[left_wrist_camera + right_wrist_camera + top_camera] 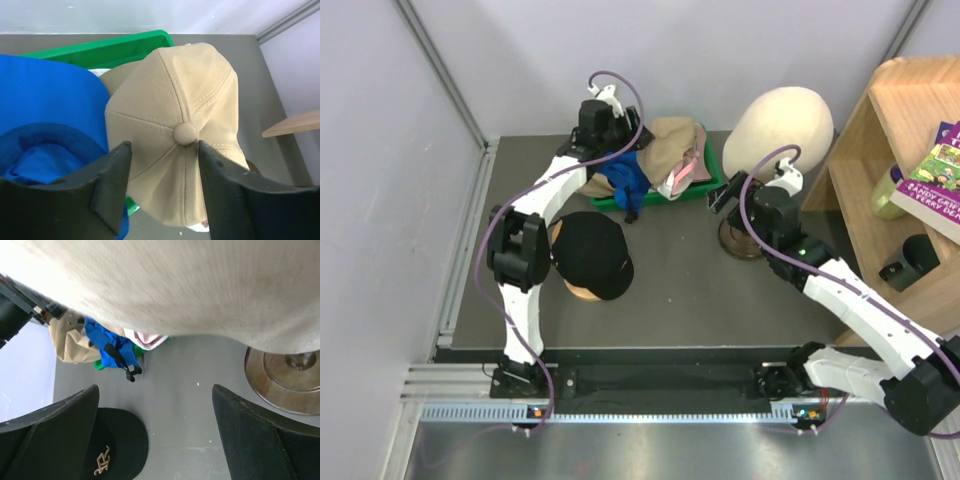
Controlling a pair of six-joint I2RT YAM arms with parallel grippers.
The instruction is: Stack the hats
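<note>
Going for the tan cap (175, 100), crown-up on the pile in the green bin (125, 45)

Lying just beside the blue cap (45, 95) at the far side of the table, well apart from the black cap (592, 255) out front. Centring the pinch on the crown button, sinking deep enough to gather a real fold of fabric, and avoiding dragging the blue one along. Flanking that button with the left gripper (164, 147), roughly half-wide, fabric between the jaws but not visibly clamped. Hanging beneath the mannequin head (778, 125) with the right gripper (155, 390), spread wide and gripping nothing
</note>
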